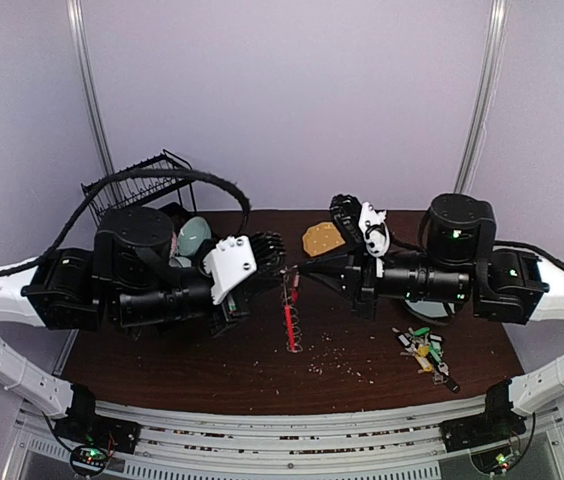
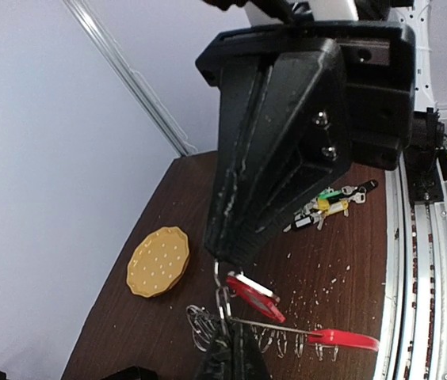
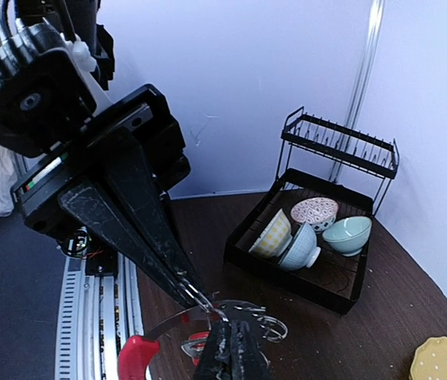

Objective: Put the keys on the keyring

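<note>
— How many things?
— One keyring, hanging between left gripper and right gripper, both jaws closed on its loops. One heap of keys lies on the surface.
— Bowls?
— Four, countable only in the right wrist view.

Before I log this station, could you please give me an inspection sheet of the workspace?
Surface: dark wooden table, pale crumbs scattered.
Job's things: keyring held where both claws meet; loose keys piled apart on the table.
Clutter: yellow dotted plate; dish rack holding bowls.
Grippers: left claw shut on keyring; right claw shut at its top, beside a red-tagged key.
Cables: black cable arching over left arm.
Surroundings: plain pale walls.
</note>
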